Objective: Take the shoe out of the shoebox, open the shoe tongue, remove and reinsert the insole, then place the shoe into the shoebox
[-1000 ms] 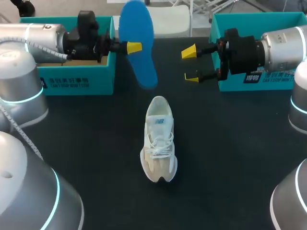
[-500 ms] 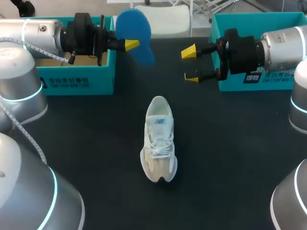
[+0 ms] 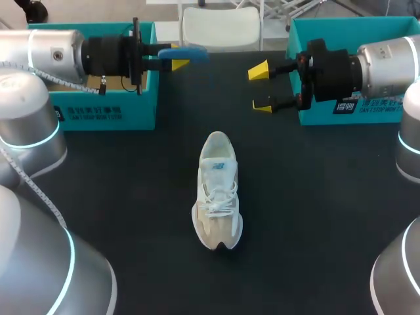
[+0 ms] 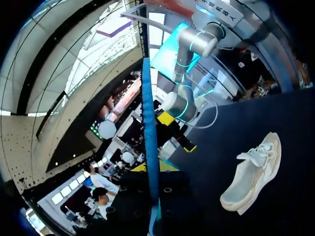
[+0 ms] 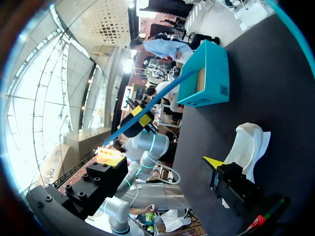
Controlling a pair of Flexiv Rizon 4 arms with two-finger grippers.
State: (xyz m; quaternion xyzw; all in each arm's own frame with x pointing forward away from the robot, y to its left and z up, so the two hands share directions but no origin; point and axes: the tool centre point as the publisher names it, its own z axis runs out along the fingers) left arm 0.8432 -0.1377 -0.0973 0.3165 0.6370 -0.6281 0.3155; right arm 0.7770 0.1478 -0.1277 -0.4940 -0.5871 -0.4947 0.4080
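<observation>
One white sneaker (image 3: 217,190) at mid-table, one blue insole (image 3: 187,53) at far left of centre, two teal shoeboxes, the left shoebox (image 3: 105,108) far left and the right shoebox (image 3: 328,29) far right, two grippers, the left gripper (image 3: 174,60) and the right gripper (image 3: 261,88), one dark table (image 3: 328,210).

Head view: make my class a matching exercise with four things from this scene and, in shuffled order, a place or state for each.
Things:
1. insole
2. shoe
3. right gripper
4. left shoebox

Places or states:
A. open, holding nothing
B. white, lying in the middle of the table
C. teal, at the far left
D. clamped in the left gripper

Pairs: 1-D, 2-B, 3-A, 4-C.
</observation>
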